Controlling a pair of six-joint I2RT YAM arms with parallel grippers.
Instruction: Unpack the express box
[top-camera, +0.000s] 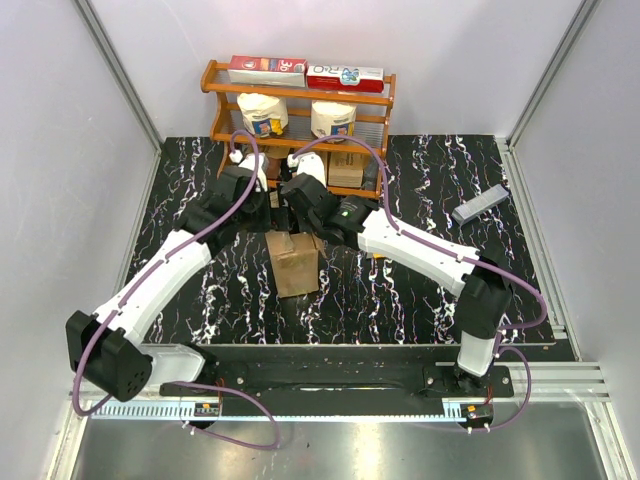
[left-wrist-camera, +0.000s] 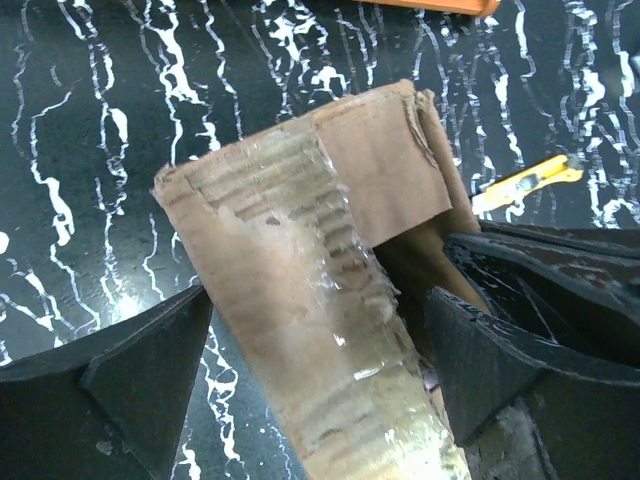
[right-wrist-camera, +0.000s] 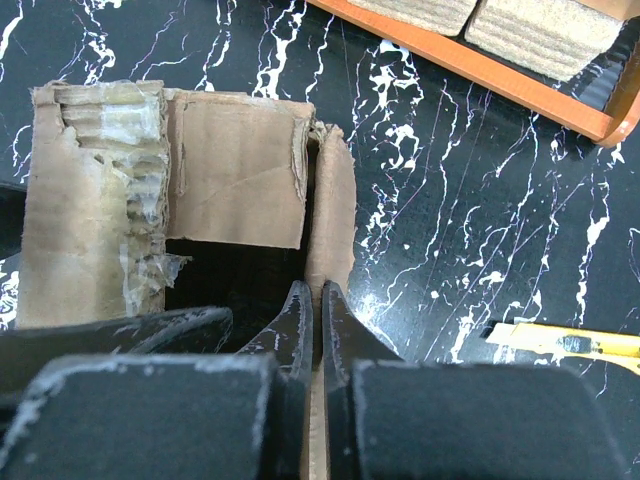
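The express box (top-camera: 293, 262), central on the worktop (top-camera: 420, 295), is being opened: one flap (right-wrist-camera: 331, 215) is pinched in the right claw (right-wrist-camera: 312, 312), and the taped flap (left-wrist-camera: 265, 225), straddled by the spread left claw (left-wrist-camera: 320, 300), should be gripped next.

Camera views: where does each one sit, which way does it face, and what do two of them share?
Top external: above and behind the bases, looking down at the table and shelf; both arms meet over the express box.
Left wrist: on the left arm, looking down at the box's taped flap; left gripper open, straddling it.
Right wrist: on the right arm, looking into the opened box; right gripper shut on a flap.
Shared: both wrist views show the box and a yellow knife.
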